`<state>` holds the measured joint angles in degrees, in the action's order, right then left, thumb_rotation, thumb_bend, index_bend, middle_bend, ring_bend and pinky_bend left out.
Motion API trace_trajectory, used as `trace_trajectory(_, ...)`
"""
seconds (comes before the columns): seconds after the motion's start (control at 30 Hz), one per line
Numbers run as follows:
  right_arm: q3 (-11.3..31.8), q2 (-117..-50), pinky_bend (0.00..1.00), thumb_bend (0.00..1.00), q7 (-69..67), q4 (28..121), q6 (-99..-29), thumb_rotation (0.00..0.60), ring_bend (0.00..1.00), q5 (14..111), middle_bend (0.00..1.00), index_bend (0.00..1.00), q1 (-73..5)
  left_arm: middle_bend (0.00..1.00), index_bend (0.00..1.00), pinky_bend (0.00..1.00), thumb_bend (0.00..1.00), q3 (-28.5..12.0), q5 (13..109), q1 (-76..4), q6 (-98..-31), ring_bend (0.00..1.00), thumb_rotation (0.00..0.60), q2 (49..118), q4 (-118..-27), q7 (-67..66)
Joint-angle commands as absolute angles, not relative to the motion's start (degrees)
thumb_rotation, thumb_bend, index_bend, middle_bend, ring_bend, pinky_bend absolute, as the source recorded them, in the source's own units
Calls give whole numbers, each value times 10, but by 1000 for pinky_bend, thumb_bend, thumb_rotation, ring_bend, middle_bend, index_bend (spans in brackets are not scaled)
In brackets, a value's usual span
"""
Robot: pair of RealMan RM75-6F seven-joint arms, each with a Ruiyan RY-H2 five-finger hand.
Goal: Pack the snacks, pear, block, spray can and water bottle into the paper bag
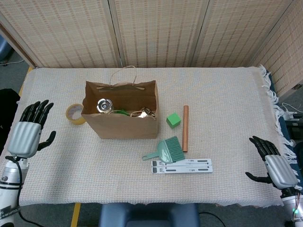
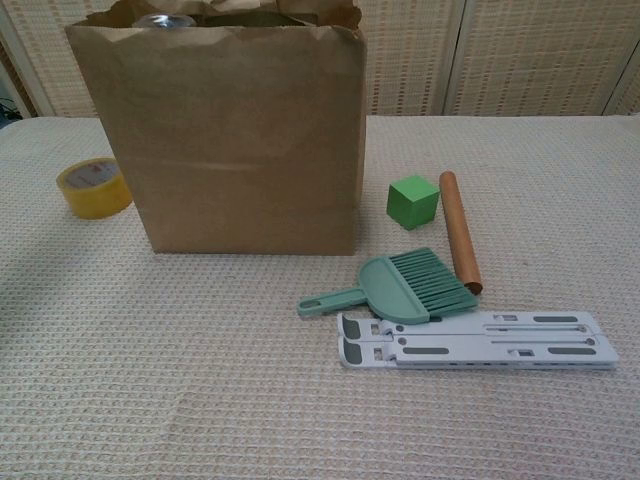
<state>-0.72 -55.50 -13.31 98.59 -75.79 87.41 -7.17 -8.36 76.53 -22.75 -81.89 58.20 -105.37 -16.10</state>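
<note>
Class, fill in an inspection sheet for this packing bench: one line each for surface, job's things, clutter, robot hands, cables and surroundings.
Surface: table under a woven cream cloth, fringed at the right end.
Job's things: paper bag upright, open; a metal top and other items show inside; green block outside, beside the bag.
Clutter: tape roll, brown rod, green brush, white folding stand.
Robot hands: left robot hand and right robot hand over the table's ends, fingers spread, holding nothing.
Cables: black cable along the left arm.
Surroundings: woven screens behind.
</note>
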Motion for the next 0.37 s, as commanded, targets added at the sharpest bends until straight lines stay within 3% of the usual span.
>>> trace_trajectory(0.03,-5,-560,17,59,-123,981,-764,600,0,873,0,0,-70,0,0,76,378,-35,805,-165,-879,0,600,592,-1011,-190)
trace_trajectory(0.2,-3,-565,17,59,-110,976,-771,600,0,875,0,0,-68,0,0,74,378,-16,818,-135,-907,0,600,609,-979,-189)
trace_trajectory(0.27,0,-574,17,59,-72,958,-791,600,0,885,0,0,-64,0,0,71,378,4,835,-103,-937,0,600,630,-917,-192)
trace_trajectory(0.37,4,-591,17,59,-34,942,-814,600,0,896,0,0,-60,0,0,68,377,4,841,-93,-939,0,600,649,-883,-159)
